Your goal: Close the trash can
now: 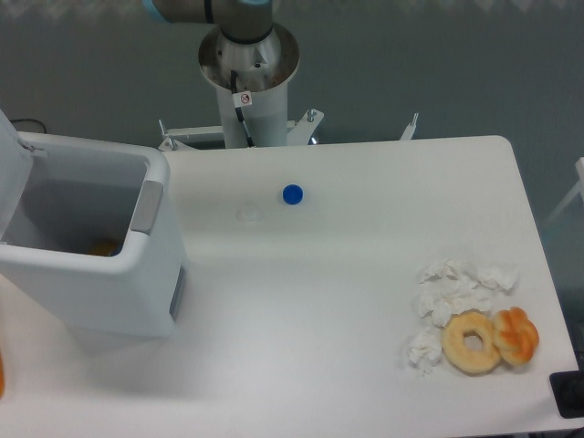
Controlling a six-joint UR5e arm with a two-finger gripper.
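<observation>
The trash can (119, 283) is a big white boxy bin at the table's left side. Its top is open and its white lid (11, 169) stands up at the far left edge of the view. A grey latch tab (146, 207) sits on its right rim. Something orange (105, 247) lies at the bottom inside. The gripper is out of view; only the arm's base column (248, 68) and a bit of the arm along the top edge show.
A blue bottle cap (292, 193) and a faint clear cap (247, 213) lie mid-table. Crumpled white tissues (452, 292), a donut (471, 341) and an orange pastry (516, 336) sit at the right front. A dark object (570, 394) is at the bottom right corner.
</observation>
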